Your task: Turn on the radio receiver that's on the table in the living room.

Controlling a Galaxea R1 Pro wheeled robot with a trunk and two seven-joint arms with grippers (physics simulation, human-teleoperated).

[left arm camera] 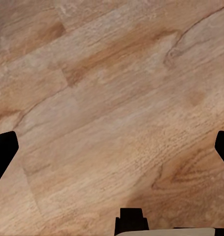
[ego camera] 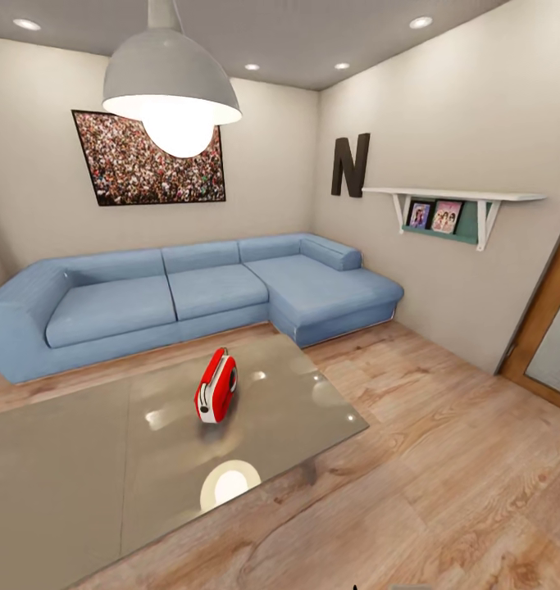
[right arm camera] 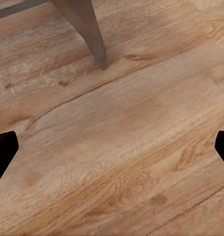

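Note:
The small red radio receiver [ego camera: 217, 385] with white sides stands upright on the glossy grey table [ego camera: 83, 459], toward its far right part, in the head view. The living room has a blue L-shaped sofa [ego camera: 189, 291] behind the table. In the left wrist view my left gripper [left arm camera: 112, 147] hangs open over bare wood floor, its dark fingertips [left arm camera: 3, 152] far apart at the picture's sides. The right gripper [right arm camera: 112, 147] is open too, above floor planks beside a grey table leg [right arm camera: 87, 29]. Both grippers hold nothing.
A big grey pendant lamp [ego camera: 171, 90] hangs above the table. The crowd picture [ego camera: 148, 160] and a dark letter N [ego camera: 350, 164] hang on the walls. A white shelf [ego camera: 456, 205] with photos and a wooden door frame [ego camera: 542, 319] are at the right. Open wood floor [ego camera: 443, 475] lies right of the table.

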